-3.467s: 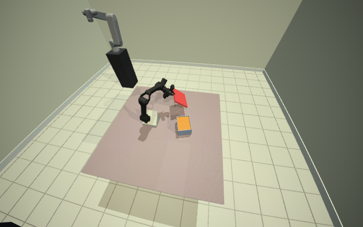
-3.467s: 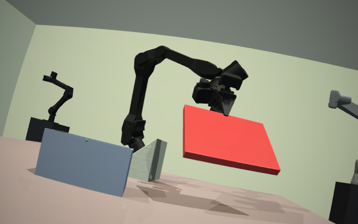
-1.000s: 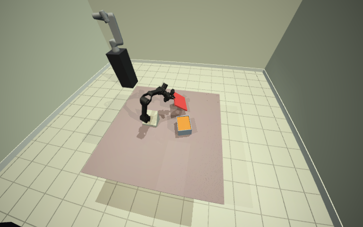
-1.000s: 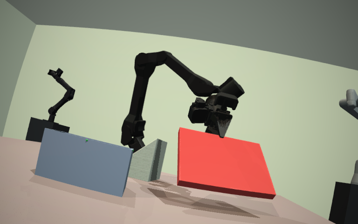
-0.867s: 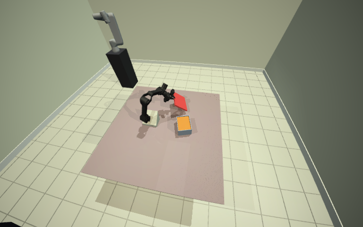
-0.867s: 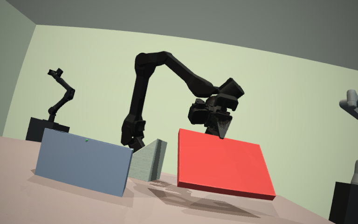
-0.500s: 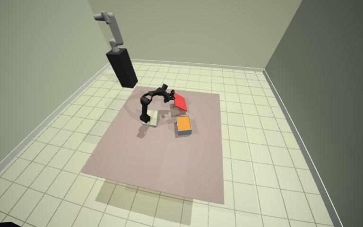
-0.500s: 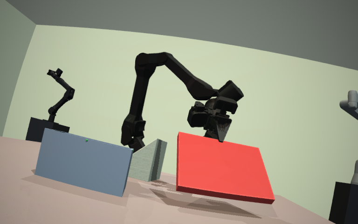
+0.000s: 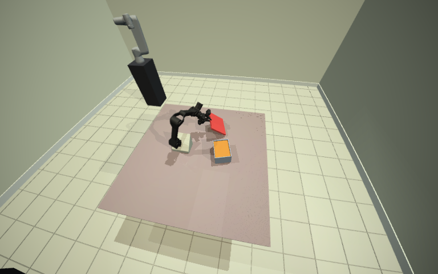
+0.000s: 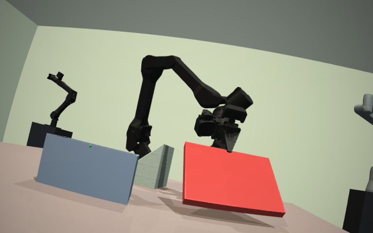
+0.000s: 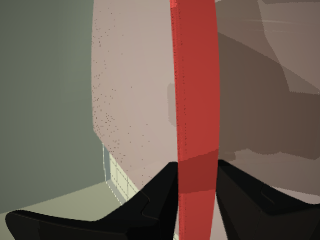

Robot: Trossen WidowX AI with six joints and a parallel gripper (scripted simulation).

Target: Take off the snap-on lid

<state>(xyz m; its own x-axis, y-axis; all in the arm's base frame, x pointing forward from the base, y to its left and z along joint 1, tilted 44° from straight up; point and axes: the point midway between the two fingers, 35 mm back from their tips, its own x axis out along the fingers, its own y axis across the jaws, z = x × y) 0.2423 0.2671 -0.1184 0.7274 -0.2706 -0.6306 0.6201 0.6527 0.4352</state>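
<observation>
From my station, view 1 looks steeply down from high and far off, across the whole tabletop [image 9: 181, 190]. View 2 sits low and close, facing nearly level past the box [image 9: 222, 160] [image 10: 88, 169] and lid [image 9: 217, 124] [image 10: 233, 178] [image 11: 197, 100] to the arm [image 9: 174, 131] [image 10: 145, 96]. Those 2 share all 3. View 3 looks out along the fingers, very near the lid's edge.

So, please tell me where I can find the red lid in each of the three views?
Top view: the red lid is a little above the picture's centre.
Exterior view: it is large, in the lower right part.
Wrist view: it is an upright red strip, slightly right of centre, between the black fingers.
Shared landmark: the pinkish table top, visible in all three.
</observation>
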